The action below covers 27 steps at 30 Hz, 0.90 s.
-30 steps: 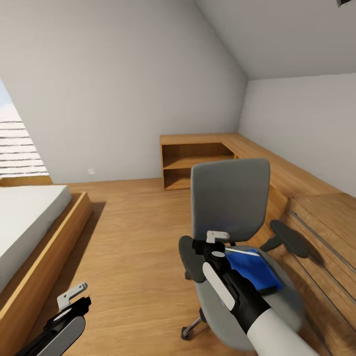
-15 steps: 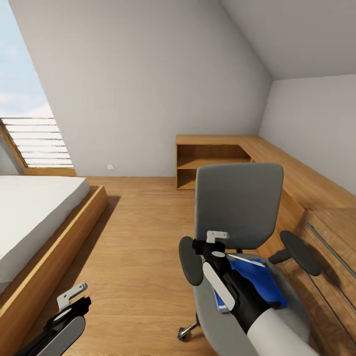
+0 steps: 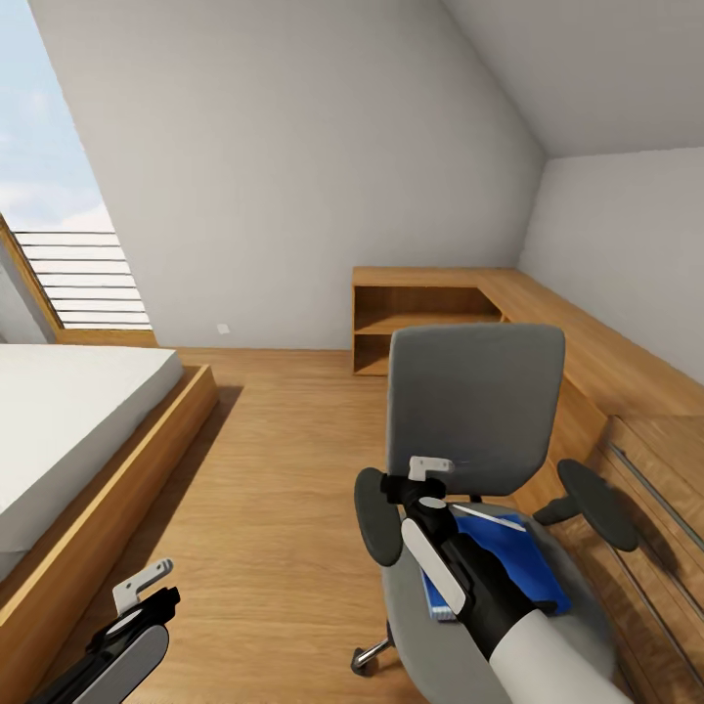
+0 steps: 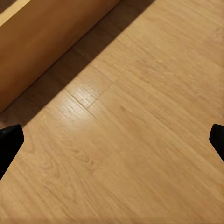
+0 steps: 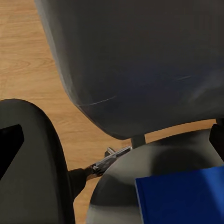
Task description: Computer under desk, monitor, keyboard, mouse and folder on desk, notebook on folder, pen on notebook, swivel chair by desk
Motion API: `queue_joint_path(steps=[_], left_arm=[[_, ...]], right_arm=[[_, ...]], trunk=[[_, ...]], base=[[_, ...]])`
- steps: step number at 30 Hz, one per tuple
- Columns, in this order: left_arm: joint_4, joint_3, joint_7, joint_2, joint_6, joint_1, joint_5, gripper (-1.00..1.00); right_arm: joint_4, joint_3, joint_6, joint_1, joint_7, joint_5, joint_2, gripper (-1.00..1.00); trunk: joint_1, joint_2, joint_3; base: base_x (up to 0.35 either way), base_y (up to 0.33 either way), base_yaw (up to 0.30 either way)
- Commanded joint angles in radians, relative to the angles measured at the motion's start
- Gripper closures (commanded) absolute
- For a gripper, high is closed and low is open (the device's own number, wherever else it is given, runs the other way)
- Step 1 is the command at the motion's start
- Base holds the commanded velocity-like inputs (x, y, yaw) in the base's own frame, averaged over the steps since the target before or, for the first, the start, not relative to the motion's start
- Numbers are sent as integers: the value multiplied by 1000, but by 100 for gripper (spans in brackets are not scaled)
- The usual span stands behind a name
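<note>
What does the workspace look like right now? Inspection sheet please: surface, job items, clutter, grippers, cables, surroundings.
Surface: wood plank floor; the desk is not identifiable from here.
Job's things: swivel chair ahead on the right, back upright; blue folder lying flat on its seat, partly hidden by the right arm.
Clutter: nothing seen.
Grippers: right gripper open, over the chair's near armrest, empty; left gripper open, empty, over bare floor.
Cables: nothing seen.
Surroundings: bed with wooden frame on the left, window behind it, wooden corner shelf unit by the far wall, wooden chest with bar handles on the right, sloped white ceiling.
</note>
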Motion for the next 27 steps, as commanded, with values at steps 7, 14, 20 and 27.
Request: queue_joint_path(steps=[7,14,20,27], left_arm=[[-1,-2,6,1,7,-1,1,-100],[-1,-3,6,1,7,-1,1,-100],[-1,-3,6,1,7,-1,1,-100],[-1,-2,3,2,-48,-1,1,-100]], right_arm=[[-1,2,3,-1,-8,-7,0,-100],[-1,2,2,-1,-8,-7,0,-100],[0,2,2,-1,-8,-6,0,-100],[-3,-2,1,-2,13,17,-78,-100]], trunk=[[0,-1,-1],[0,-1,-1],[0,-1,-1],[0,-1,-1]], base=[[0,-34,0],[0,-230,0],[0,-81,0],[0,-173,0]])
